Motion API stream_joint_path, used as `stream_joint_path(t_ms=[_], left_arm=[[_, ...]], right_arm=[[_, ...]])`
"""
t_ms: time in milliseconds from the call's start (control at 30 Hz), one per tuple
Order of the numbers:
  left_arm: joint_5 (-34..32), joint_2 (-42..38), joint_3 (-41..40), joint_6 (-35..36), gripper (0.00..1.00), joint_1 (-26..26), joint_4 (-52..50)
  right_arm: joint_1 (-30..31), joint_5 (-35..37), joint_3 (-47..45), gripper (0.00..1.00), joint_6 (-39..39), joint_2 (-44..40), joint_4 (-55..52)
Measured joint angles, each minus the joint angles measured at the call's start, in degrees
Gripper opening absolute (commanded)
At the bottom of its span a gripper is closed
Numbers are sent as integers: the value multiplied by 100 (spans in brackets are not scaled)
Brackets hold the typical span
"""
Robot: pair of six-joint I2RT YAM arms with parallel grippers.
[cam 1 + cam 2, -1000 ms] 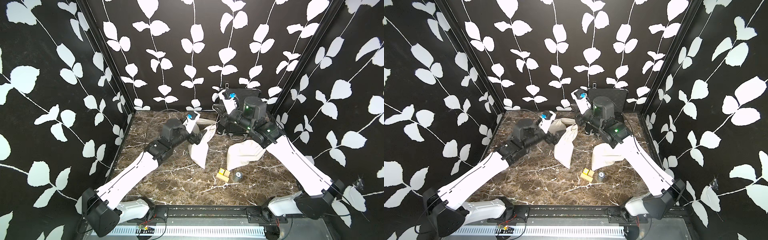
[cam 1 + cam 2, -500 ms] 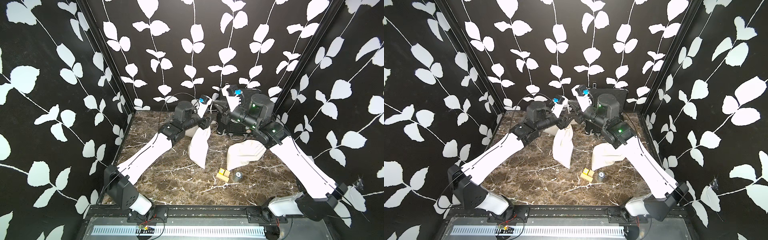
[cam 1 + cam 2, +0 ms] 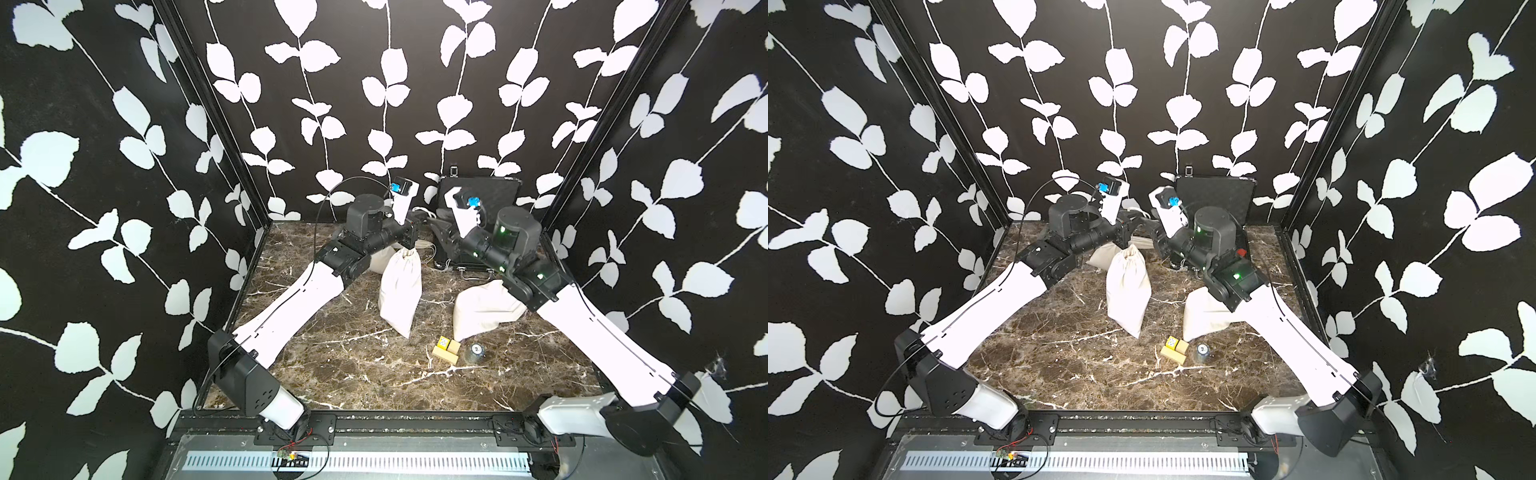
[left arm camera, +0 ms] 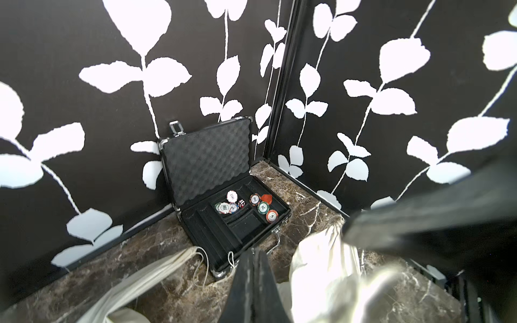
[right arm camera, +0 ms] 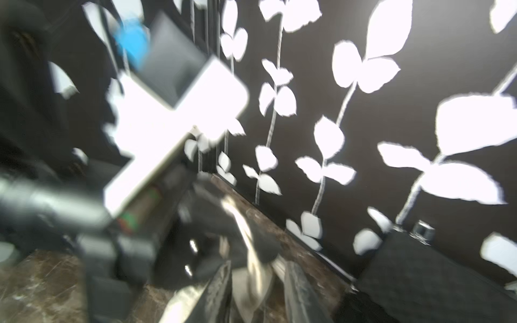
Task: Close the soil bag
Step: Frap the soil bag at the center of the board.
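Note:
The soil bag (image 3: 400, 286) (image 3: 1127, 291) is a cream cloth drawstring sack standing upright mid-table, its neck gathered tight at the top. My left gripper (image 3: 417, 232) (image 3: 1128, 232) hovers just above and behind that neck. In the left wrist view the left gripper (image 4: 254, 251) is shut, and a thin cord loop (image 4: 230, 258) lies right beside its tips. Whether the cord is pinched does not show. My right gripper (image 3: 436, 228) (image 3: 1148, 232) faces the left one closely. The blurred right wrist view shows it (image 5: 258, 268) open, with a cream strip of cloth between the jaws.
An open black case (image 3: 478, 199) (image 4: 207, 159) with poker chips stands at the back right. A second cream bag (image 3: 486, 311) lies under the right arm and a third (image 3: 1100, 257) behind the left arm. Wooden blocks (image 3: 446, 349) and a small can (image 3: 476, 352) sit in front.
The left arm swung back and up to the bag's neck and its gripper shut. The bag went from slumped to upright with a cinched neck. The right gripper opened.

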Motion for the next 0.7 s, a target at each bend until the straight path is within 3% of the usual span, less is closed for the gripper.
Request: stream_joint_path(t_ms=[100,233,467,567,700], left_arm=[[-61,-13,57,-258,0,35,-138],[-90,-15,118,-577,0,59,-260],[-63,-17,140,-949,0,63,-310],[-55,-26,142,-1036,0,63,-334],[-35,-46,144,-1091,0,63,-348]], right_arm=[[46,103,-907,57,90,-249,452],[313,160,-1663,63,225,-247,992],[706,435,-1694,69,428,282,2052],[745,638,-1462,64,501,570,2382],[754,984,-1156,45,590,914,2734]])
